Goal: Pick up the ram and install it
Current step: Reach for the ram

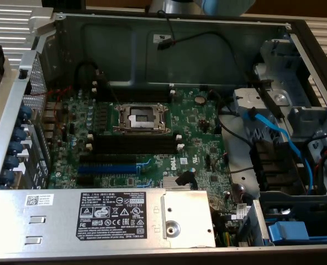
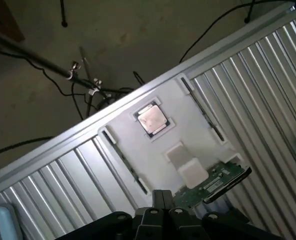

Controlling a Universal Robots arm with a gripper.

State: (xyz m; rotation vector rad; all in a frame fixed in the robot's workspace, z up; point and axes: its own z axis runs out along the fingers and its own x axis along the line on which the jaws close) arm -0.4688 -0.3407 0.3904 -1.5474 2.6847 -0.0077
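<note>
the gripper (image 2: pixel 162 207) hung with its jaws together and empty, high above the ram (image 2: pixel 215 182), which stood in the long side slots of the white tray (image 2: pixel 188 120). nothing was picked up; the motherboard's black slots (image 1: pixel 135 144) stood empty, so pickup and seating were both left to do

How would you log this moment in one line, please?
stage: ram not yet picked | gripper: shut, empty, over white holder | ram: in holder's long side slots | black slots: empty
</note>
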